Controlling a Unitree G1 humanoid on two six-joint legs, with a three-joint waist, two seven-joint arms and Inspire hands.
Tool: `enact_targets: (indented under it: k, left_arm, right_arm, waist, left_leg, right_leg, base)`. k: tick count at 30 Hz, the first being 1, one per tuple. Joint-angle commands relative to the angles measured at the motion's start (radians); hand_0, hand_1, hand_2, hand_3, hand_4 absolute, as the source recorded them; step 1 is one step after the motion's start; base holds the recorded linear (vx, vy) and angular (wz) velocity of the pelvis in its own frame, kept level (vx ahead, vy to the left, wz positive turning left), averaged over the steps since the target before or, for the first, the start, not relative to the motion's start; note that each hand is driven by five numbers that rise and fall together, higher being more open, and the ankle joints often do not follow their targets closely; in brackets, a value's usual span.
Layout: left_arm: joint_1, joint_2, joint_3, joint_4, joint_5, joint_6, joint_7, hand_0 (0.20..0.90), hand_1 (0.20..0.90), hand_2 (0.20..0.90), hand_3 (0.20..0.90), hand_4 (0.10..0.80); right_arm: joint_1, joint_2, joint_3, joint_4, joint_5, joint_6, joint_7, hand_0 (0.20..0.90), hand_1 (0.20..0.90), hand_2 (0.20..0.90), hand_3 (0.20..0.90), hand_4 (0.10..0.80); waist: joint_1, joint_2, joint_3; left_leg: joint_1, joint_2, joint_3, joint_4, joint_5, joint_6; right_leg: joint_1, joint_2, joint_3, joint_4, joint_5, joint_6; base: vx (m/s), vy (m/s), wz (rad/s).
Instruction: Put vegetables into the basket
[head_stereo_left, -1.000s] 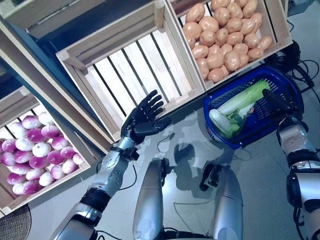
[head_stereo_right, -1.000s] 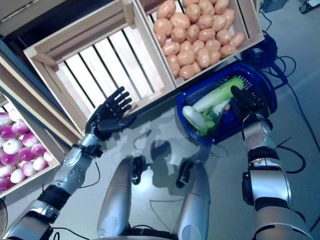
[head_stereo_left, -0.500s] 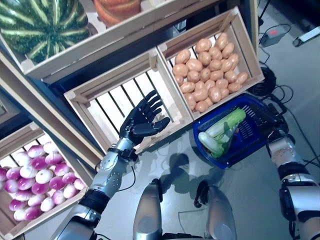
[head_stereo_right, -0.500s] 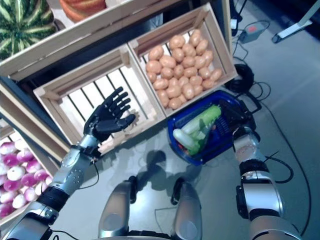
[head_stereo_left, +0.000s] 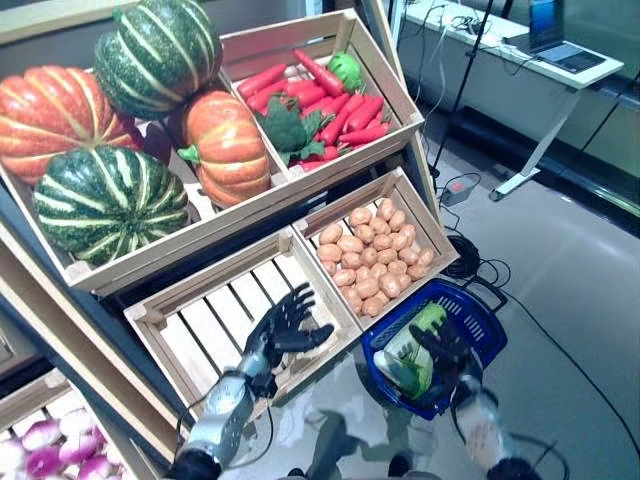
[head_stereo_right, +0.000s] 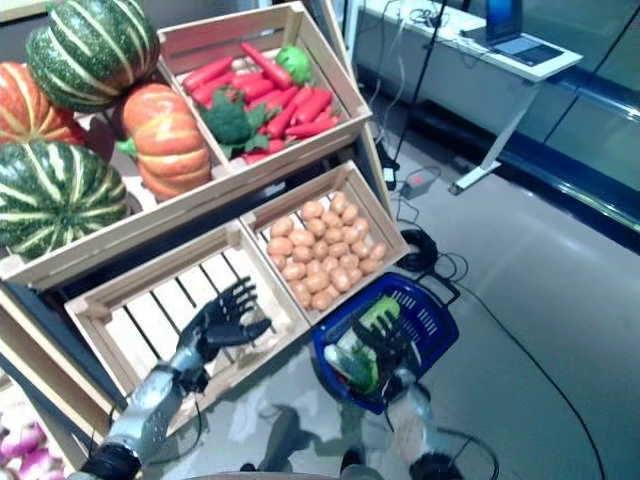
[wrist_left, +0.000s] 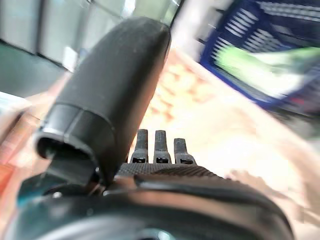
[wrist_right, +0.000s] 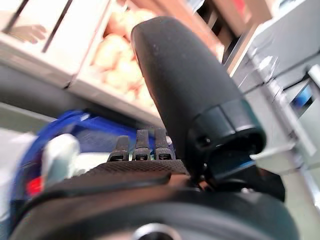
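Note:
A blue plastic basket stands on the floor in front of the wooden stand. Inside it lie a long pale-green leafy vegetable and a white one. My right hand hovers just over the basket's near side, fingers spread and straight, holding nothing; its wrist view shows the fingers extended above the basket. My left hand is open with nothing in it, raised in front of the empty slatted crate.
A crate of potatoes sits beside the empty one. The shelf above carries pumpkins and a crate of red and green vegetables. Purple-and-white turnips lie at lower left. A desk stands behind.
The whole picture has shifted: the camera tilted up and the upper shelf came into view. Both hands keep their open poses, right over the basket, left by the empty crate.

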Motion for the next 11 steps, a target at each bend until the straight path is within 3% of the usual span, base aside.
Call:
enact_targets:
  k: [1,6,11]
  left_arm:
    - [-0.043,-0.021,0.040,0.021,0.042,-0.112,0.018,0.900,0.900,0.900,0.900,0.800]
    - [-0.043,-0.105,0.068,0.257,0.040,-0.102,-0.004,0.900,0.900,0.900,0.900,0.800]
    - [-0.061,-0.140,0.014,0.385,0.137,-0.081,0.049,0.900,0.900,0.900,0.900,0.800]
  right_arm:
    - [-0.064,0.007,0.008,-0.028,-0.122,-0.164,-0.016,0.900,0.900,0.900,0.900,0.800]
    - [-0.039,0.056,0.011,0.143,-0.014,-0.215,0.042,0.900,0.900,0.900,0.900,0.800]
    - [-0.060,0.071,0.045,0.255,-0.050,-0.181,0.090,0.900,0.900,0.900,0.900,0.800]
  waist:
    - [-0.014,0.001,-0.040]
    - [-0.026,0.006,-0.045]
    - [-0.025,0.014,-0.045]
  left_leg:
    - [-0.075,-0.001,-0.010,-0.017,0.087,0.003]
    - [-0.057,-0.009,-0.004,-0.017,0.071,0.009]
    - [-0.048,-0.011,-0.010,-0.017,0.070,0.007]
  right_leg:
    - [0.007,-0.025,0.011,-0.013,0.070,-0.027]
    - [0.022,-0.028,0.009,-0.013,0.059,-0.025]
    - [0.037,-0.031,0.001,-0.013,0.050,-0.027]
  base:
    - [0.024,0.039,0.02]
    - [0.032,0.029,0.01]
    - [0.021,0.010,0.03]
